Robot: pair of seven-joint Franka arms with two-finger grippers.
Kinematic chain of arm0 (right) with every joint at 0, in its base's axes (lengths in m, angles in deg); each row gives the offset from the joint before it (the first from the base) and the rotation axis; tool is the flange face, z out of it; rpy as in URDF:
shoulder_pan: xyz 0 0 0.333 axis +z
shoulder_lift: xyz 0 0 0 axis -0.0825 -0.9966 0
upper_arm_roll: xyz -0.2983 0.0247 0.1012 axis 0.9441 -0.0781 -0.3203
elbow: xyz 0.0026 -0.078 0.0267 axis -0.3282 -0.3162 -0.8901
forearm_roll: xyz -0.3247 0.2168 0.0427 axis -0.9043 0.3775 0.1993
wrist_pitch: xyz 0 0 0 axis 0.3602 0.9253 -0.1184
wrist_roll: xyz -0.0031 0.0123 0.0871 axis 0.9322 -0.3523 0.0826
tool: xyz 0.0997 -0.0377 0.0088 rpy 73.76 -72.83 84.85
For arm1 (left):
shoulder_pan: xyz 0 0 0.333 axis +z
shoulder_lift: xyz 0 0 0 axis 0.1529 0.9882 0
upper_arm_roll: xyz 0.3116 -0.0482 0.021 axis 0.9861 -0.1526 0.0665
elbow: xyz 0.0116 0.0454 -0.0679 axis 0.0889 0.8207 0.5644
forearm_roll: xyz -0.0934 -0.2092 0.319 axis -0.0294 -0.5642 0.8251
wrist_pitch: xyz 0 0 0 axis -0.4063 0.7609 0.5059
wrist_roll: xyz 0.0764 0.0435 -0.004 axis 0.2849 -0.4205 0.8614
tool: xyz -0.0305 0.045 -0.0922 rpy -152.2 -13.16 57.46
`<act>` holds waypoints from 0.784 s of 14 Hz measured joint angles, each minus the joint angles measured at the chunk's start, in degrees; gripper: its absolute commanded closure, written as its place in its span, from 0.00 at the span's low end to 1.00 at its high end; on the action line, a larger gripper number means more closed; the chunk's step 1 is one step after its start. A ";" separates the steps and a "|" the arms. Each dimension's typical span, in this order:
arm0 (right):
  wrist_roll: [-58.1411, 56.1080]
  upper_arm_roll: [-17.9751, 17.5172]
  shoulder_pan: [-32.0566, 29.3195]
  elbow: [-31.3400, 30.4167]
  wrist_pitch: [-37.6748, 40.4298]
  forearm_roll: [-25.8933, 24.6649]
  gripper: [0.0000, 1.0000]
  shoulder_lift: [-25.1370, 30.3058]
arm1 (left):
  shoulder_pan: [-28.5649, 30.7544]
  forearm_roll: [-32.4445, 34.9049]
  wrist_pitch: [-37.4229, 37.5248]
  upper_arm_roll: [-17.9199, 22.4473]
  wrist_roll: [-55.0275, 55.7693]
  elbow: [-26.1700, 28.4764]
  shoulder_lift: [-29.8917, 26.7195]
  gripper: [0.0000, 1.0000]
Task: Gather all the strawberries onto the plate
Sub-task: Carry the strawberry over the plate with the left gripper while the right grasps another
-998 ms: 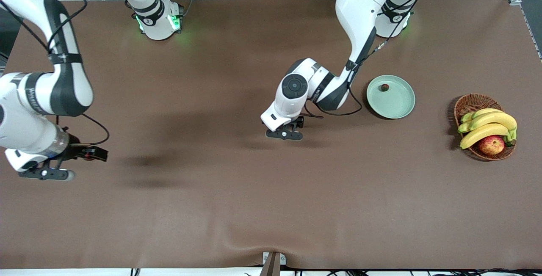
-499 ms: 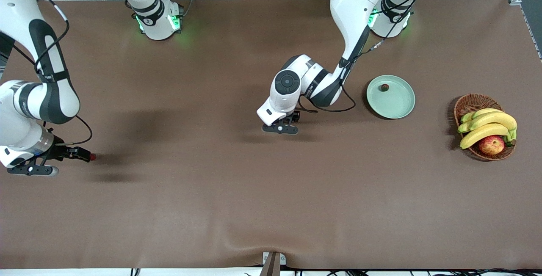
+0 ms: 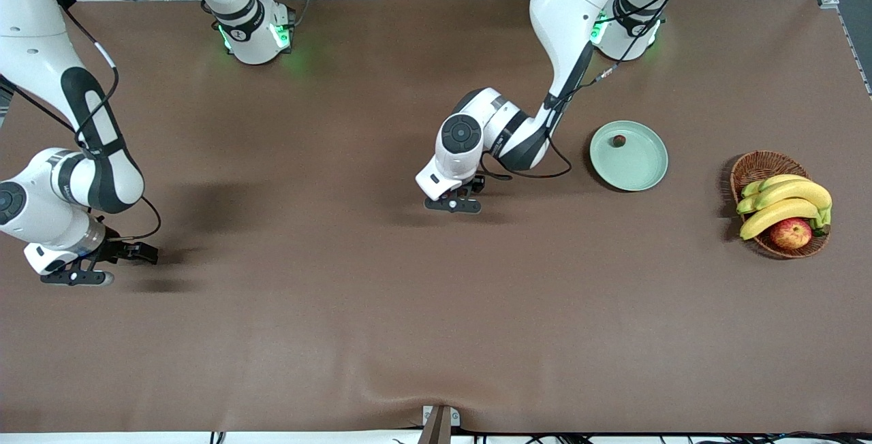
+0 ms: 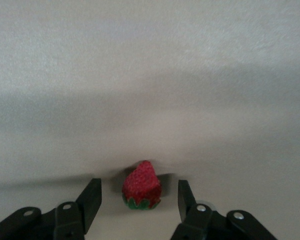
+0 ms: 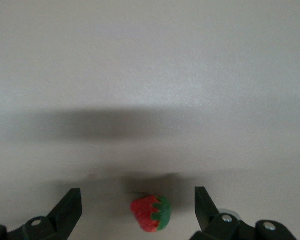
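One strawberry (image 3: 618, 140) lies in the pale green plate (image 3: 644, 170), near its rim farthest from the front camera. My left gripper (image 3: 473, 188) is low over the middle of the table and open; a second strawberry (image 4: 141, 184) lies on the cloth between its fingers (image 4: 92, 192), with a gap on each side. My right gripper (image 3: 140, 252) is low at the right arm's end of the table, open wide around a third strawberry (image 5: 151, 213) on the cloth. The front view hides both of these berries under the hands.
A brown wicker basket (image 3: 763, 158) with bananas (image 3: 783, 202) and a red-yellow apple (image 3: 790, 232) stands at the left arm's end of the table, past the plate. A brown cloth (image 3: 436, 308) covers the table.
The right arm swung and settled its gripper down over its strawberry. The left gripper shifted slightly toward the right arm's end and its fingers narrowed around its berry.
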State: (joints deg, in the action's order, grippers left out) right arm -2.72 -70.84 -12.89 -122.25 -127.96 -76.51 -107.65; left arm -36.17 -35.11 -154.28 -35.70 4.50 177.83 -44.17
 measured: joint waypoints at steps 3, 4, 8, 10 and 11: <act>-0.56 -0.07 -0.76 0.00 -0.13 0.00 0.00 -0.83 | -0.07 0.00 0.00 -0.01 0.02 0.34 0.01 0.78; -0.63 -0.08 -0.87 0.00 -0.13 0.00 0.00 -0.89 | -0.06 0.00 0.00 -0.01 0.02 0.32 0.01 0.82; -0.95 -0.09 -1.31 -0.27 -0.12 0.65 0.00 -1.18 | 0.00 0.00 1.54 0.06 0.33 -0.14 -0.28 0.92; -0.99 -0.09 -1.41 -0.53 -0.12 2.32 0.00 -1.41 | 0.02 0.00 3.09 0.19 1.26 -0.23 -1.11 0.89; -1.00 -0.10 -1.41 -0.58 -0.12 2.91 0.00 -1.54 | 0.12 0.29 4.59 0.41 1.26 -0.26 -1.90 0.89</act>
State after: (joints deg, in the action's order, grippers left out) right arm -3.71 -70.94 -14.29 -122.83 -128.09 -73.60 -109.19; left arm -36.05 -34.82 -149.69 -35.29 5.76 177.57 -46.08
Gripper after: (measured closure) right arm 0.000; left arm 0.683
